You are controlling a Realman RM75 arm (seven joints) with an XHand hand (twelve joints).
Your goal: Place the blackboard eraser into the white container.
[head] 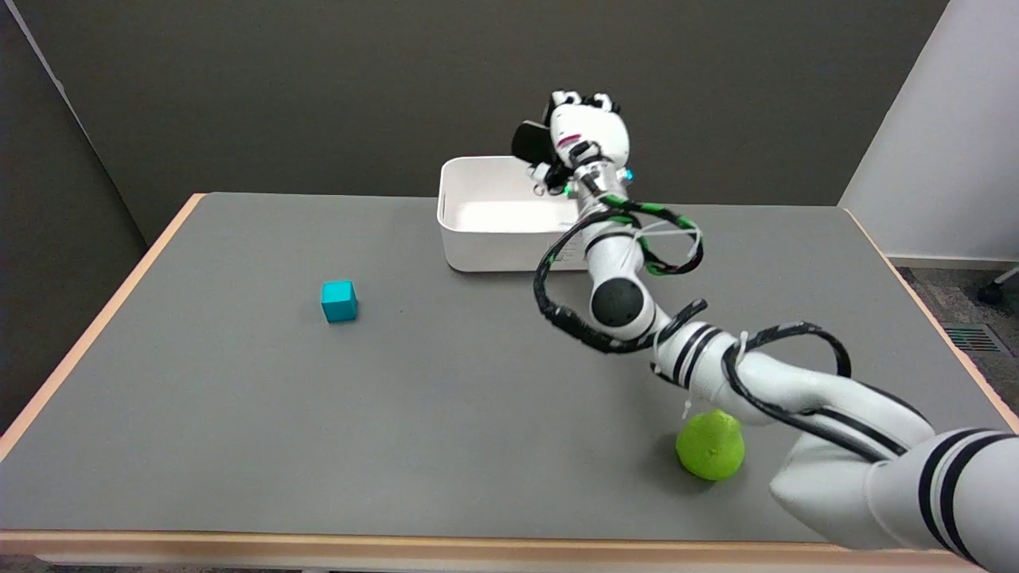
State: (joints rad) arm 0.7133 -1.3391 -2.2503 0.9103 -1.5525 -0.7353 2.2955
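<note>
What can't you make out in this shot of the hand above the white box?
Head view:
- Right hand: fingers face away; its grip on the dark eraser is hidden.
- White container: right end covered by the forearm.
- Green pear: top overlapped by the arm.

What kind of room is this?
Probably a robot test lab or office: a bare grey table, plain dark partition walls, and odd props, a teal cube and green pear.
</note>
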